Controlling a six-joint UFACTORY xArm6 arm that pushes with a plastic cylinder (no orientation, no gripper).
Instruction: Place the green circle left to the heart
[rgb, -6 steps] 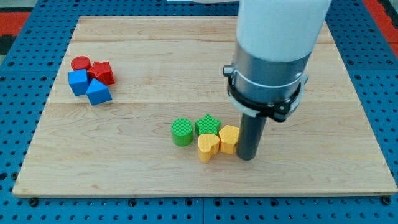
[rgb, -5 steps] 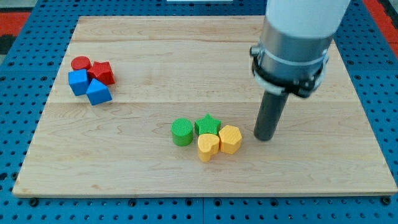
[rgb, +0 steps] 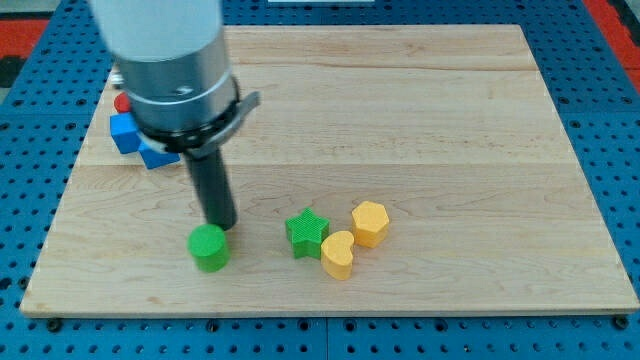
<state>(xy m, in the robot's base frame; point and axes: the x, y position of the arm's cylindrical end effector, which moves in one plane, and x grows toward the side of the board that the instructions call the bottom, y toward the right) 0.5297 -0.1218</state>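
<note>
The green circle (rgb: 209, 247) lies near the view's bottom, left of centre. My tip (rgb: 221, 226) stands just above and slightly right of it, touching or almost touching its top edge. The yellow heart (rgb: 337, 254) lies well to the circle's right. A green star (rgb: 306, 232) sits between them, touching the heart's upper left. A yellow hexagon (rgb: 369, 223) lies just up and right of the heart.
At the view's upper left, a red block (rgb: 121, 102) and two blue blocks (rgb: 124, 133) (rgb: 153, 156) are partly hidden behind the arm. The wooden board (rgb: 450, 120) ends close below the circle and the heart.
The arm has swung from the right of the yellow blocks to the left. The green circle now lies further left and lower, apart from the star. The star and heart have shifted slightly.
</note>
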